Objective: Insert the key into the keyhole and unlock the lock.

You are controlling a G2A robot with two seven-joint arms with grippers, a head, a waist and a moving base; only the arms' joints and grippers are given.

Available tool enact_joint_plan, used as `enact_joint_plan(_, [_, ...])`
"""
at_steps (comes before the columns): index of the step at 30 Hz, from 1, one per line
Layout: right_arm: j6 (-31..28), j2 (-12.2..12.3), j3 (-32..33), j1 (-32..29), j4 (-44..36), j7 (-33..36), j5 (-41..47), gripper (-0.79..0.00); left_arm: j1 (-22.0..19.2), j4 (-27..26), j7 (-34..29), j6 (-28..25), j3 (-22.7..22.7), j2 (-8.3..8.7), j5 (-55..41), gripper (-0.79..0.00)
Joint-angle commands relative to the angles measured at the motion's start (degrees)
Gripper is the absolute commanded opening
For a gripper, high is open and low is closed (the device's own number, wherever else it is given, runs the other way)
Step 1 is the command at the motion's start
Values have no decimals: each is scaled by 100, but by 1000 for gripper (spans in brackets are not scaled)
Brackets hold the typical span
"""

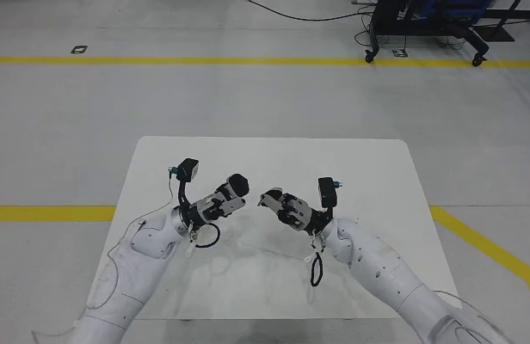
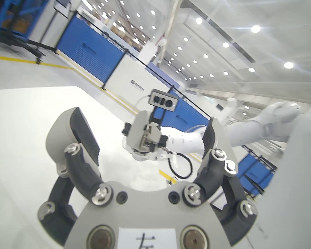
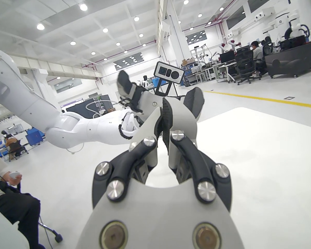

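The left gripper (image 2: 143, 120) is holding its jaws spread wide, and nothing is sitting between its ribbed pads (image 2: 84, 133). The right gripper (image 3: 176, 110) is pressing its jaws together, pad against pad. Nothing is sticking out past them, and I cannot tell whether something thin is being pinched there. Straight ahead of each pair of jaws, the other gripper is facing back across a gap, so the two are near each other but apart. Beneath both pairs of jaws the white table (image 1: 368, 172) is lying, and neither gripper seems to be touching it.

Where the key and the lock are, I cannot tell; neither is appearing at the jaws, ahead of them or on the stretch of table under them.

Judging from this, none of the task is looking done. Neither gripper is plainly carrying the key or steadying the lock. Getting hold of both, lining the key up with the keyhole, pushing it in and turning it all seem to be waiting.
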Motion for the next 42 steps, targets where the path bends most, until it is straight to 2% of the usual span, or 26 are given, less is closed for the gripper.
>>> enact_joint_plan(1, [0, -18, -150, 116, 48, 119, 288, -785, -89, 142, -376, 0, 77, 52, -395, -83])
enact_joint_plan(2, [0, -20, -202, 156, 71, 145, 368, -785, -127, 177, -375, 0, 132, 76, -418, -89])
enact_joint_plan(3, [0, -21, -238, 188, 95, 144, 443, -785, -156, 207, -375, 0, 189, 98, -475, -148])
enact_joint_plan(4, [0, -20, -268, 214, 118, 133, 499, -785, -188, 228, -376, 0, 239, 121, -511, -222])
enact_joint_plan(5, [0, -17, -293, 233, 135, 108, 550, -785, -219, 257, -376, 0, 292, 145, -523, -354])
enact_joint_plan(6, [0, -12, -314, 244, 148, 65, 606, -785, -254, 296, -376, 0, 348, 170, -515, -446])
enact_joint_plan(10, [0, 17, -416, 272, 161, -84, 761, -785, -376, 369, -375, 0, 536, 253, -556, -566])
enact_joint_plan(19, [0, 88, -745, 426, 238, -87, 1071, -785, -539, 495, -375, 0, 673, 352, -302, -551])
enact_joint_plan(30, [0, 99, -1113, 619, 356, 97, 1561, -785, -560, 459, -374, 0, 575, 308, 281, -526])
enact_joint_plan(37, [0, 79, -1200, 732, 544, 126, 1676, -785, -527, 487, -347, 0, 496, 252, 540, -573])
enact_joint_plan(42, [0, 22, -1256, 788, 661, 166, 1678, -785, -527, 522, -340, 0, 462, 214, 590, -671])
